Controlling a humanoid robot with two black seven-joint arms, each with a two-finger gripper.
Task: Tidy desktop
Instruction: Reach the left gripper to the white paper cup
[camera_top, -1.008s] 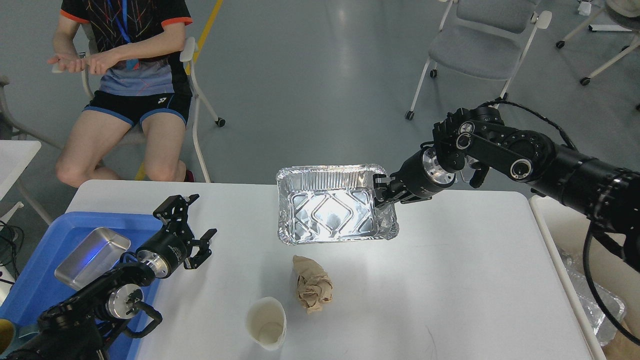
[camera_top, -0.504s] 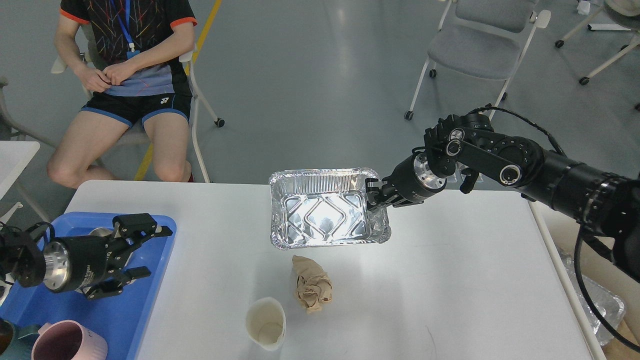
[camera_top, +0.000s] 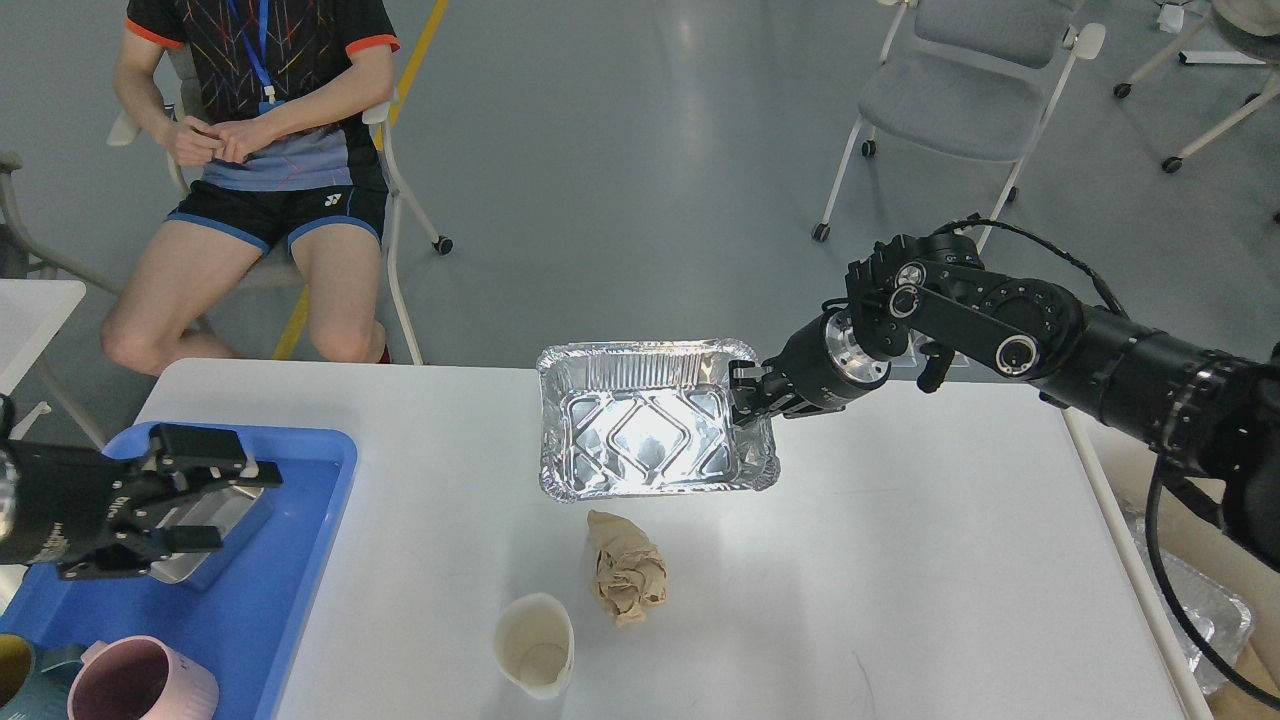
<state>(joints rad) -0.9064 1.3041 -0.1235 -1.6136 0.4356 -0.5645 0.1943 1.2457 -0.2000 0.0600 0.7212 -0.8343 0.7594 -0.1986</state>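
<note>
White desktop (camera_top: 900, 560) fills the lower frame, seen from robot's head. At far centre sits a shiny foil tray (camera_top: 655, 430); right gripper (camera_top: 748, 400), reaching in from the right, is clamped on the tray's right rim. Compared w/ a sec ago the foil tray has barely moved; it now looks to rest on or just above the surface, can't tell which. Just near of it lies a crumpled brown paper ball (camera_top: 625, 568), and near-left of that a white paper cup (camera_top: 534, 645), upright, empty-looking. On the left edge is a blue plastic tray (camera_top: 300, 560) holding a small metal tin (camera_top: 205, 530), w/ a pink mug (camera_top: 140, 685) at the near-left corner. Left gripper (camera_top: 200, 495) has swung from over the desktop back left and now hovers over the blue tray above the tin, fingers apart, holding nothing. Seated person (camera_top: 250, 150) and a grey chair (camera_top: 960, 90) beyond the far edge. Judgement: foil tray is being positioned as a bin for the rubbish; paper ball & cup not yet cleared, so tidying is at an early-to-mid stage.
</note>
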